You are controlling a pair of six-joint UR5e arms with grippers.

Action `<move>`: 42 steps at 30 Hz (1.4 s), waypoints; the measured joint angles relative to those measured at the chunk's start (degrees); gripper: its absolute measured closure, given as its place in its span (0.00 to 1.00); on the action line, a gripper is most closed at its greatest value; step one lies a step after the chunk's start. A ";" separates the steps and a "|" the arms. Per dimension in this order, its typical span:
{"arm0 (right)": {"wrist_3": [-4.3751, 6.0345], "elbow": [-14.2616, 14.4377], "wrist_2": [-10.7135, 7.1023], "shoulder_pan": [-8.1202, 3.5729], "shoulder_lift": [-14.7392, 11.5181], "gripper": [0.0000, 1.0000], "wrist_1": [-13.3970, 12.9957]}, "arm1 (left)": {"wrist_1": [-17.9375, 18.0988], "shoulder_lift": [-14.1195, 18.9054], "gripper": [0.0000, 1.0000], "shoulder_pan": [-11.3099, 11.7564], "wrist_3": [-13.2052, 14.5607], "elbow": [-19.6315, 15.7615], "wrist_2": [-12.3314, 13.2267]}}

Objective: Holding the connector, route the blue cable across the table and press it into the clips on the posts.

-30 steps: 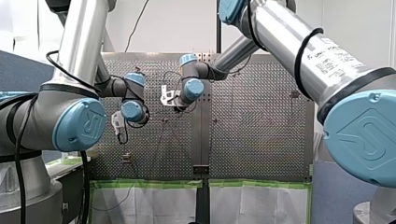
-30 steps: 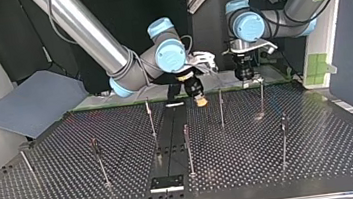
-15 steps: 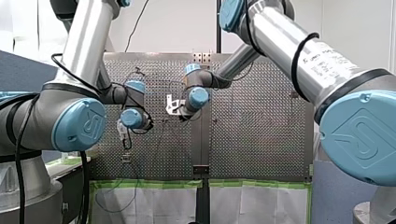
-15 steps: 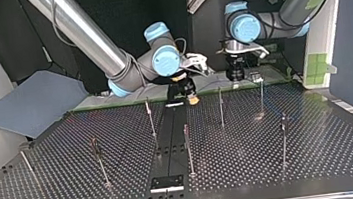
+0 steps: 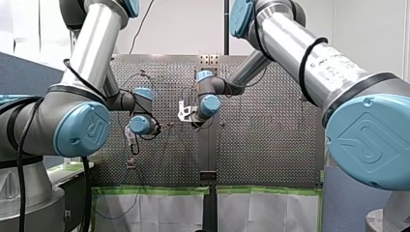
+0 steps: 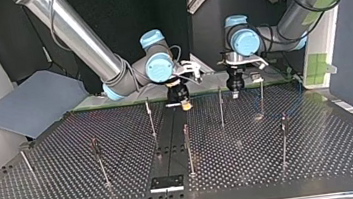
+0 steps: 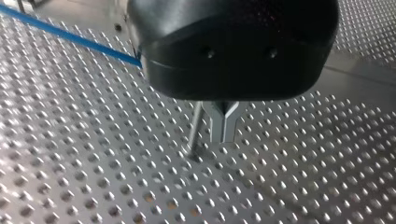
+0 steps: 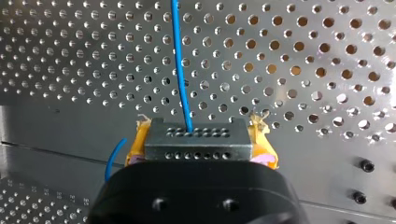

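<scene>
Near edge, top view: perforated table [image 6: 273, 169] is carrying thin upright posts [image 6: 188, 148]. Farther back, my right gripper [image 8: 201, 136] is clamping the connector [image 8: 198, 148] between yellow pads, with the blue cable [image 8: 180, 70] running ahead over the holes. My left gripper [image 7: 224, 127] is pinching its metal fingers together beside a post. Beyond, at left, a grey sheet [image 6: 34, 103] is lying against the dark backdrop.

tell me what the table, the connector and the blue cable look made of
table: bare metal, probably steel or aluminium; shiny, glinting around the drilled holes.
connector: dull grey metal by its look, matte.
blue cable: smooth plastic-looking sheath, slightly glossy.
</scene>
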 joint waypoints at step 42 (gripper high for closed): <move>-0.40 -0.27 -0.85 -2.80 0.16 1.00 -0.34 | -12.61 1.08 0.01 0.38 2.53 2.92 -1.78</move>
